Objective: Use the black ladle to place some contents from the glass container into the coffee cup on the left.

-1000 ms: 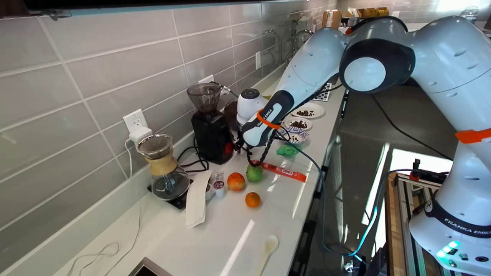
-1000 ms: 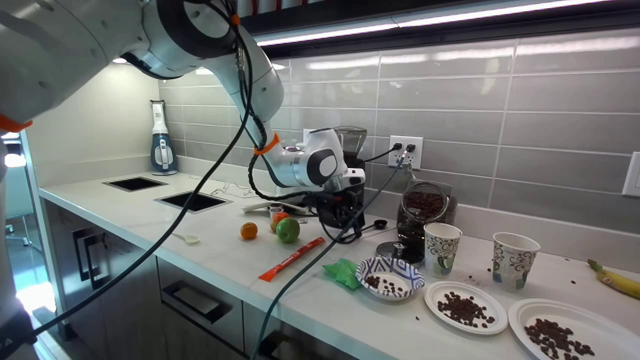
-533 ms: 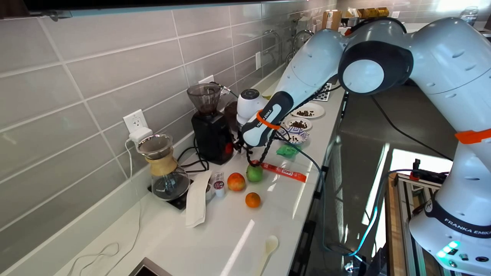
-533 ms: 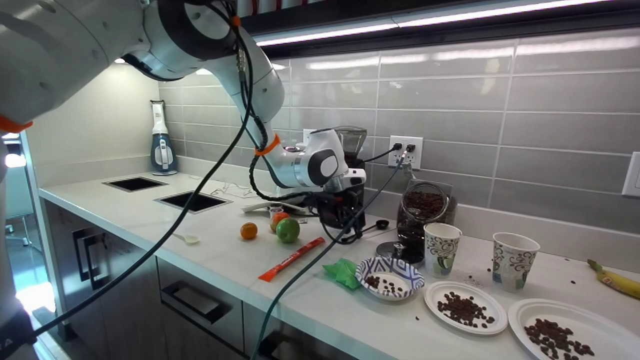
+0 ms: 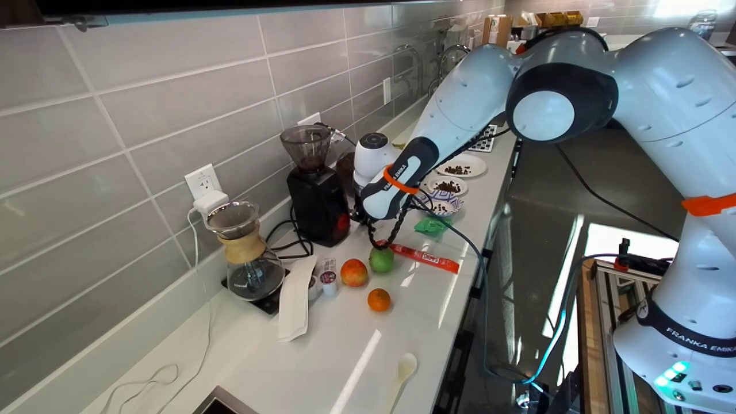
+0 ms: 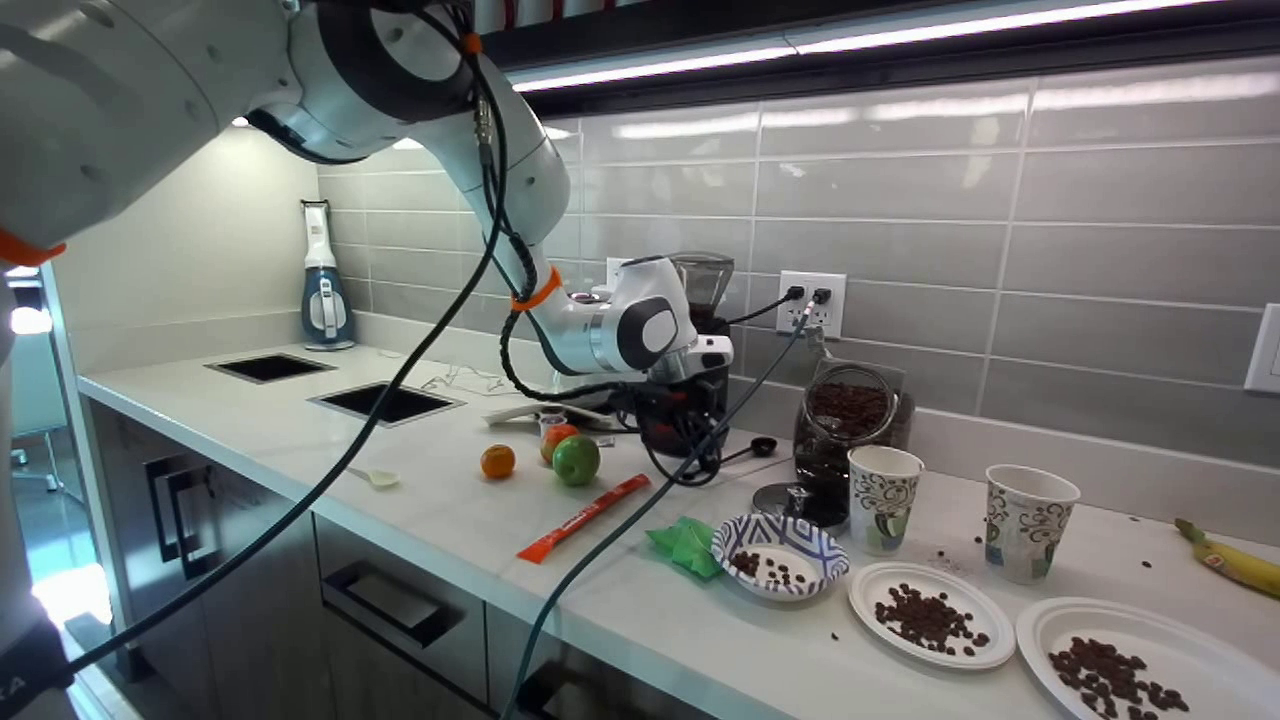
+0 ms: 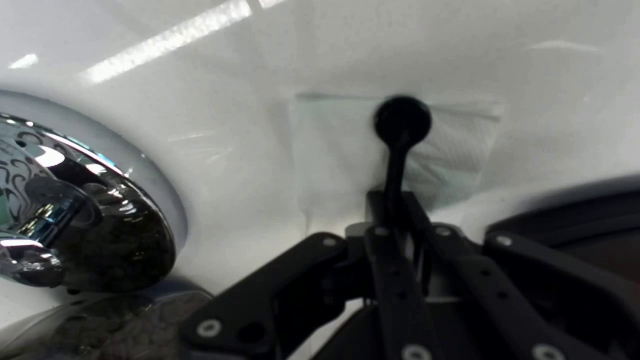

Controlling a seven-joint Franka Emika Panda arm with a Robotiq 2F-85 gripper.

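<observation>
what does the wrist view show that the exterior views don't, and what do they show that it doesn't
Only the wrist view clearly shows the tool closed on the black ladle, and a thin pale sheet behind it.

Only the exterior views show the green apple, the orange, the red packet and the patterned bowl.

The wrist view and an exterior view share the black ladle, the glass container (only partly in the wrist view) and the white counter.

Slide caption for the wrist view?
Robotiq gripper holds a black ladle over a creased pale sheet, with a shiny round lid at left.
</observation>
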